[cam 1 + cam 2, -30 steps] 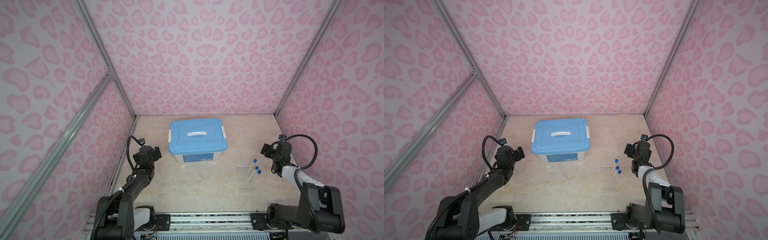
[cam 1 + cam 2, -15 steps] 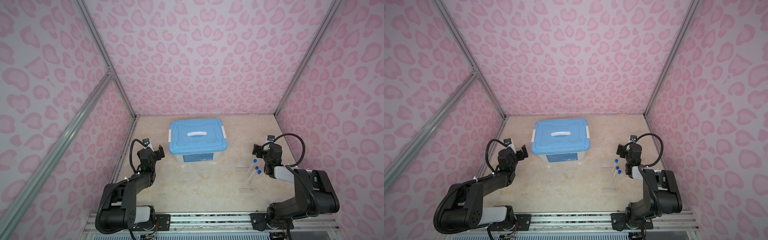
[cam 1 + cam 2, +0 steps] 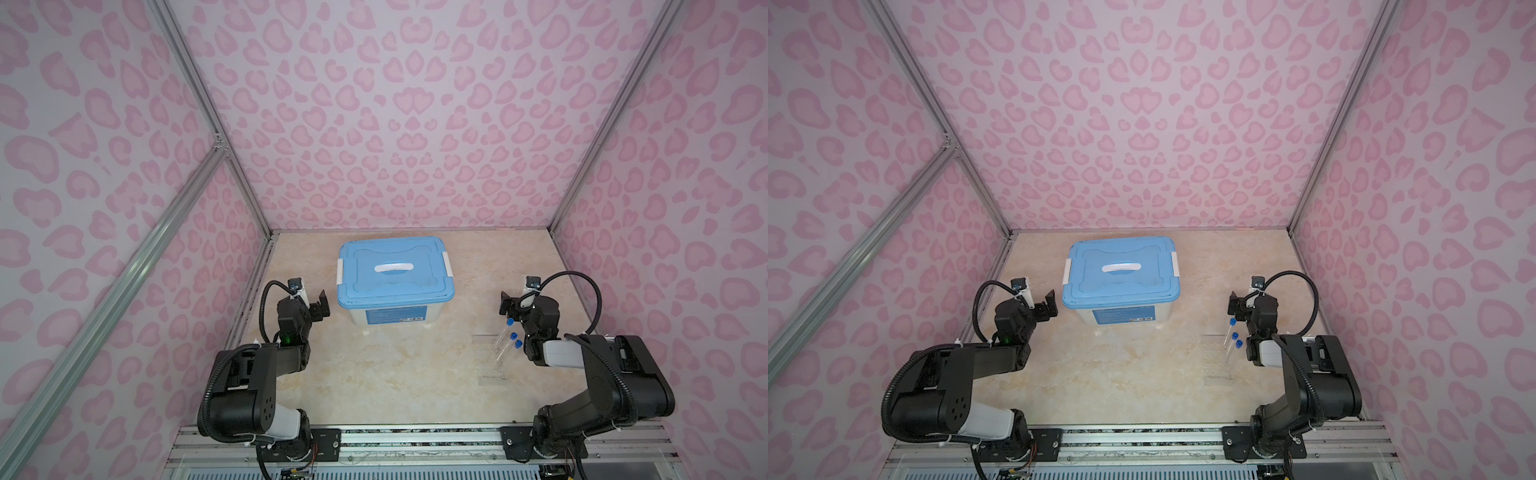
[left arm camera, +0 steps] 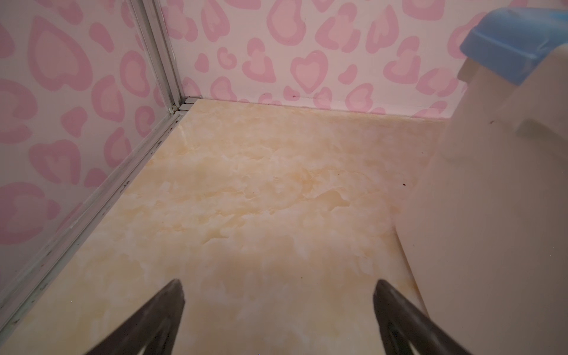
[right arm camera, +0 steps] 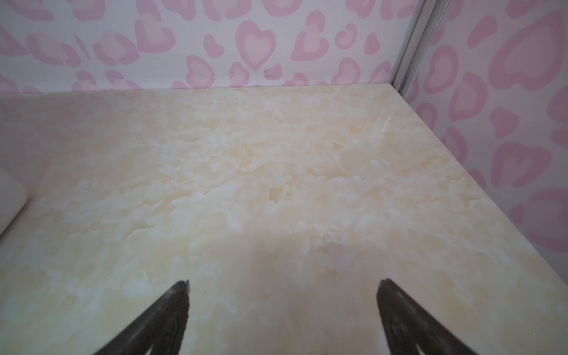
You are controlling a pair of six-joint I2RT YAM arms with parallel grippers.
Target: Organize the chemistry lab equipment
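Blue-capped tubes (image 3: 513, 335), three in number, are seen standing tilted in the clear rack (image 3: 487, 365) at the right near side of the marble-patterned table (image 3: 374, 374). The left gripper (image 3: 313, 300) is held spread wide and empty just left of the blue-lidded box (image 3: 392, 278), while the right gripper (image 3: 515, 305) is likewise held released, nothing grasped, just on the far side of the tubes' caps
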